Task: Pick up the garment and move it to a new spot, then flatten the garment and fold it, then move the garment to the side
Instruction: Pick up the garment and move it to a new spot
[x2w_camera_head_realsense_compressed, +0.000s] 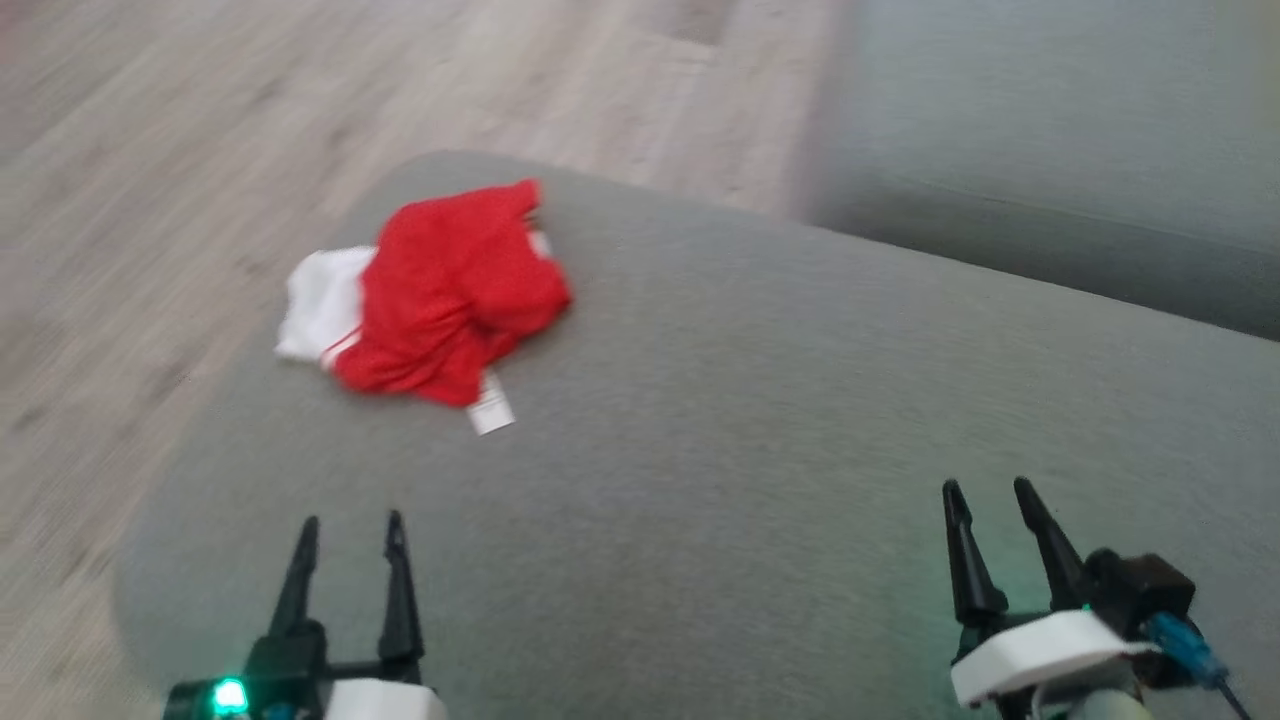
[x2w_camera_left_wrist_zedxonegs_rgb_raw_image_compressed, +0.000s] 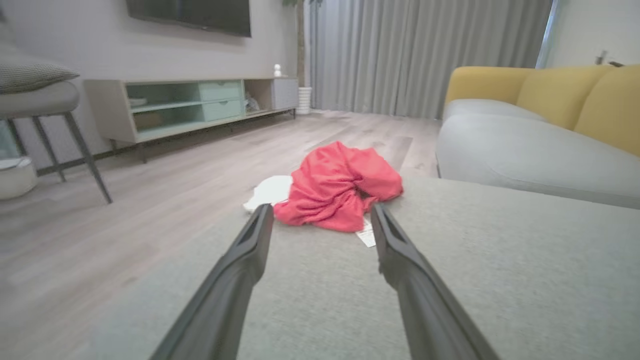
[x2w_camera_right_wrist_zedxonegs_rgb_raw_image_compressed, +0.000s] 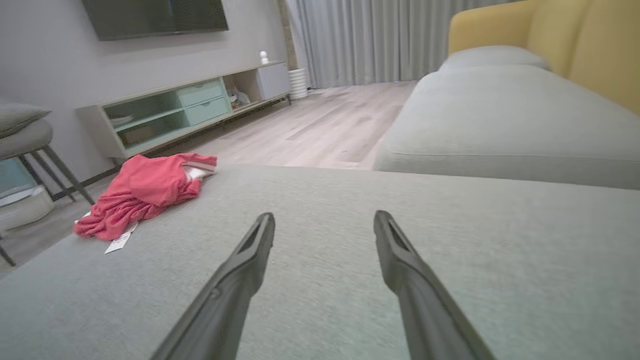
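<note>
One grey seat (x2w_camera_head_realsense_compressed: 760, 420), one garment (x2w_camera_head_realsense_compressed: 450, 290), two empty grippers in front of you.

You have a single wide upholstered seat under both arms, and the one red-and-white garment lies crumpled near its far left corner. Your left gripper (x2w_camera_head_realsense_compressed: 352, 518) points straight at the garment but stays short of it. Your right gripper (x2w_camera_head_realsense_compressed: 986, 486) hangs over bare fabric, well apart from it. Each has its two fingers spread wide with nothing between them. One white tag (x2w_camera_head_realsense_compressed: 492, 410) pokes out at the garment's near edge.
</note>
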